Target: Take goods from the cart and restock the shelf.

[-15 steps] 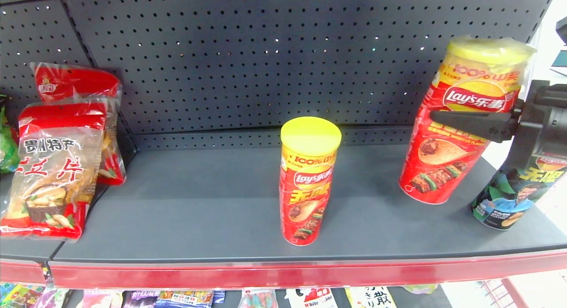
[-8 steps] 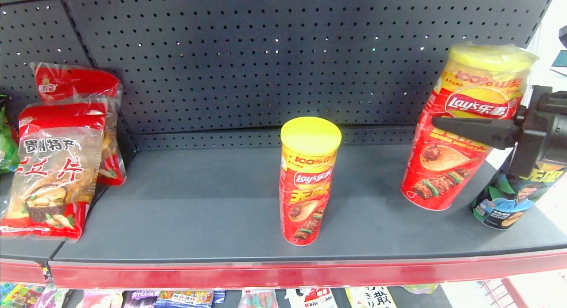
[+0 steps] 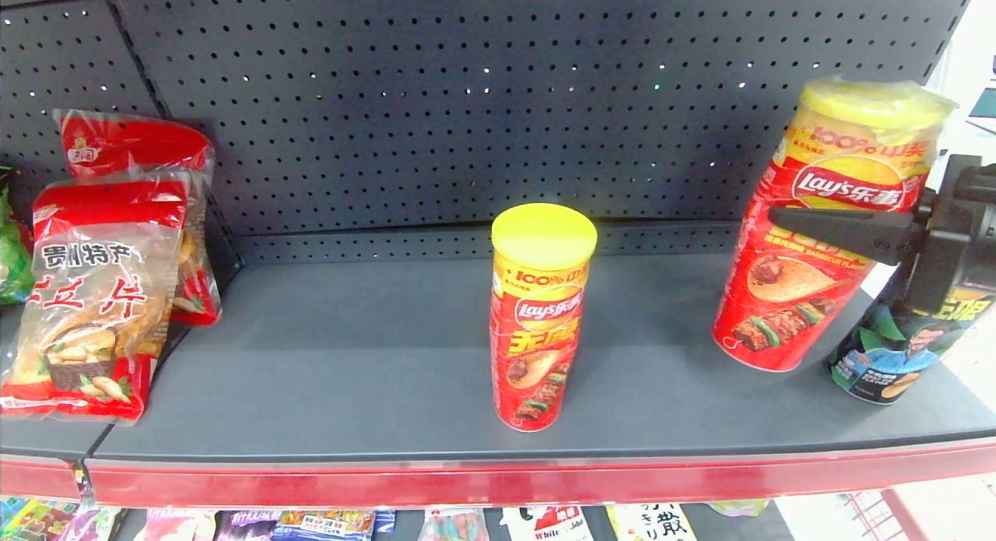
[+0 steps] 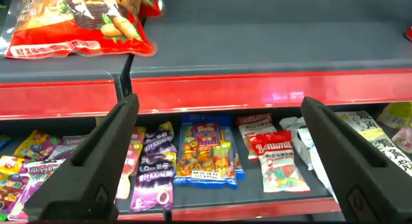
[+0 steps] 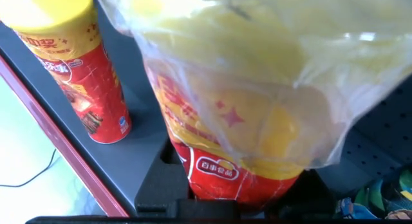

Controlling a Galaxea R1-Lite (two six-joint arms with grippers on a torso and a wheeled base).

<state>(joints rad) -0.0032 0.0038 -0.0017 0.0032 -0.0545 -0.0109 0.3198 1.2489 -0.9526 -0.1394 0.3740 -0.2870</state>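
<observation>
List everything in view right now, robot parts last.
shelf: one, grey, red front edge
wrapped chip can: one, red, yellow lid, tilted over shelf's right part
standing chip can: one, red, yellow lid, shelf middle
dark can: one, green-black, shelf's right end
snack bags: at least two, red, shelf's left end
green bag: one, green, far left edge
packets: several, mixed colours, lower shelf
left gripper: one, black, fingers open, facing lower shelf
right gripper: one, black, holding wrapped chip can

The claw (image 5: 235, 192) grips a big red chip can (image 5: 219, 140), its yellow lid wrapped in clear plastic. A slimmer red can (image 5: 77, 76) stands upright on the grey shelf (image 5: 140, 124), apart from the claw, beside the shelf's red edge.
</observation>
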